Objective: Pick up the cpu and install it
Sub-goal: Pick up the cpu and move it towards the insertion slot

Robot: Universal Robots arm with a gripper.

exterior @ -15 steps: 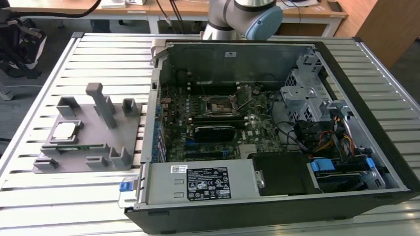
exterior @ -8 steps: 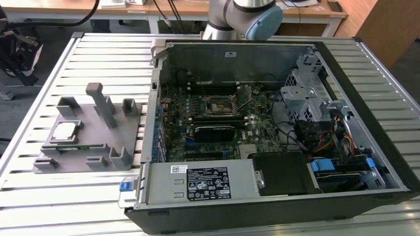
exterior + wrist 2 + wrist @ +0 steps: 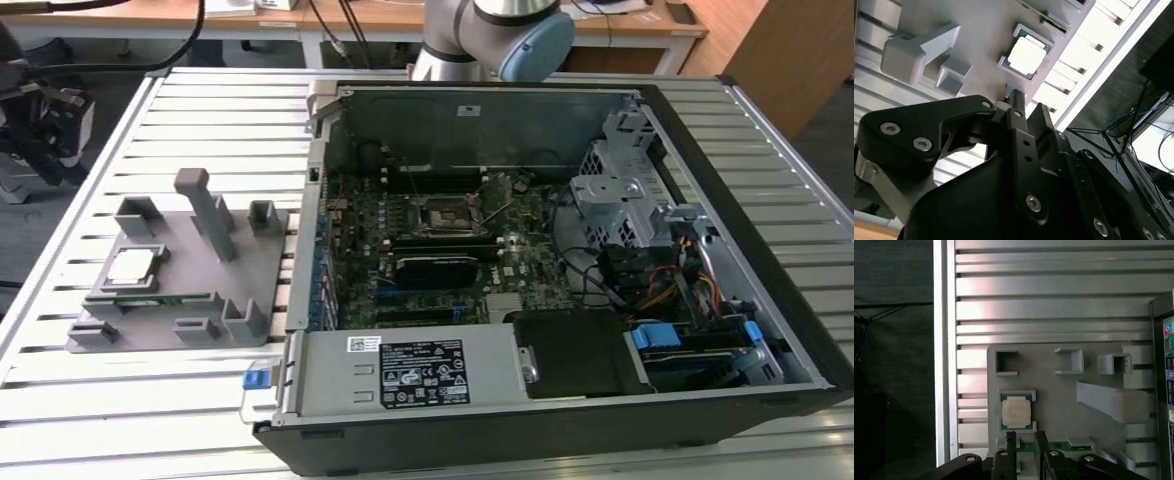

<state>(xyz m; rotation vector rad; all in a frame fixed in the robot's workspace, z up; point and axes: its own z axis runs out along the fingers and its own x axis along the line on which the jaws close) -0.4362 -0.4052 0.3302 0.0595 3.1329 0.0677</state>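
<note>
The fingers (image 3: 1011, 442) of the gripper (image 3: 1025, 439) are being held a little apart in the first wrist view, and nothing is being gripped between them. The cpu (image 3: 1016, 411) is being seen just beyond the fingertips, lying flat in a square pocket of the grey holder (image 3: 1054, 390), with the green memory stick (image 3: 1066, 446) near it on the same holder.

In the second wrist view the two black fingers (image 3: 1015, 100) are again being shown with a narrow gap, and the cpu (image 3: 1026, 56) is resting in its pocket, not being touched by them.

In the exterior view the cpu (image 3: 130, 266) is being carried by the holder on the slatted table (image 3: 134, 400) at the exterior view's left, beside the open computer case (image 3: 747, 250) and well apart from the black socket frame (image 3: 443, 215) on the motherboard.
</note>
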